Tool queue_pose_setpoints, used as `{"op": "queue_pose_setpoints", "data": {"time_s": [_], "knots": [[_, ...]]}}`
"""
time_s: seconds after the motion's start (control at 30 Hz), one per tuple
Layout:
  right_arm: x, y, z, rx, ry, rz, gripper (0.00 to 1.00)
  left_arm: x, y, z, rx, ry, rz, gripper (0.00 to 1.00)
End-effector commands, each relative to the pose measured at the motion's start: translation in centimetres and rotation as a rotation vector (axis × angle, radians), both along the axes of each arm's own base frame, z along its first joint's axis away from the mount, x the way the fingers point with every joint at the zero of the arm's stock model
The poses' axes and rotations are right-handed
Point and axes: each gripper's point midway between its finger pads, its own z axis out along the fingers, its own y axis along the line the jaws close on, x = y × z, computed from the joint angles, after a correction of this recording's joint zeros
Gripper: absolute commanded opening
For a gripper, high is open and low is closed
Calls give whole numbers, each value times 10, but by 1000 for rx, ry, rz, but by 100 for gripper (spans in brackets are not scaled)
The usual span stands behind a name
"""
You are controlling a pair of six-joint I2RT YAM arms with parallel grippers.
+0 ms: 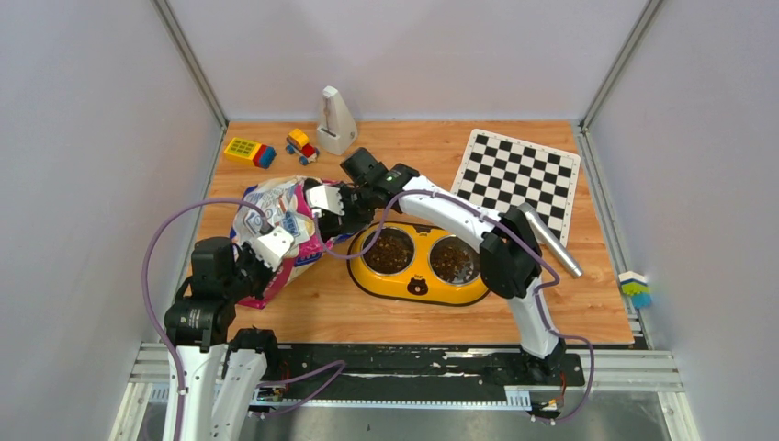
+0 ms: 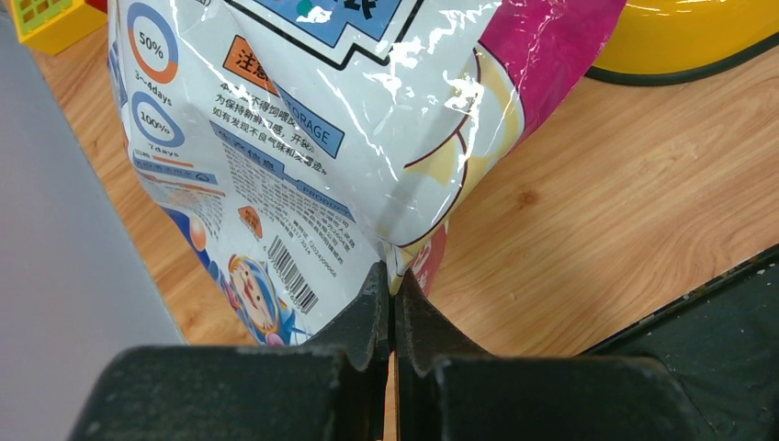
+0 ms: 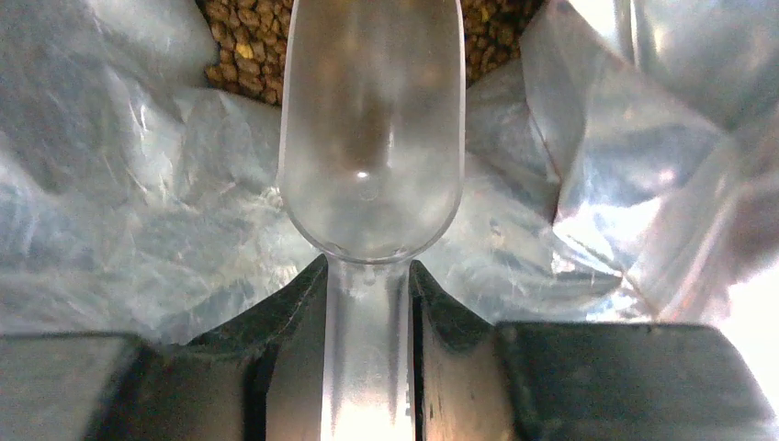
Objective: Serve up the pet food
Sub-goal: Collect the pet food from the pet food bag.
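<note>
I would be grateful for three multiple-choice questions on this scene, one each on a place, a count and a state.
1. Where does the checkerboard mat lie relative to the yellow feeder?
A. Behind it, to the right
B. In front of it
C. Under it

2. How many sides of the feeder hold kibble?
A. None
B. One
C. Both

3. What is the right gripper doing?
A. Hanging open, empty
B. Gripping the clear scoop
C. Pinching a toy block

Answers:
1 A: the top view shows the mat toward the far right corner.
2 C: both sides look dark with pellets.
3 B: the scoop's handle sits clamped in it, inside the bag.
</note>
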Motion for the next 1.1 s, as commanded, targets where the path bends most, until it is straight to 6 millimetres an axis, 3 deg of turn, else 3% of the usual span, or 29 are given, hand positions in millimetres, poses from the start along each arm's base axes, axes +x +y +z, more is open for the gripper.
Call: {"op": "queue_pose_setpoints", "data": {"time_s": [0.0,0.2,0.43,0.7,0.83,1.07], "knots": [[2,-13,-1,39,117,-21,0,19,-7,39,-35,-165,-24,0],[-11,-17,-13,18,179,37,0,19,-7,38,-34,-164,-22,0],[-13,-1,-46,-73,151,71,0,19,-6,38,-34,-165,-20,0],[-15,33,-54,-68,142,96,0,19,-7,39,-35,-167,-23,0],[-30,58,-55,-22,188,119,0,19,-7,39,-34,-167,-22,0],[-49,85,-57,92,308,90,0,19,-7,39,-36,-169,-21,0]]}}
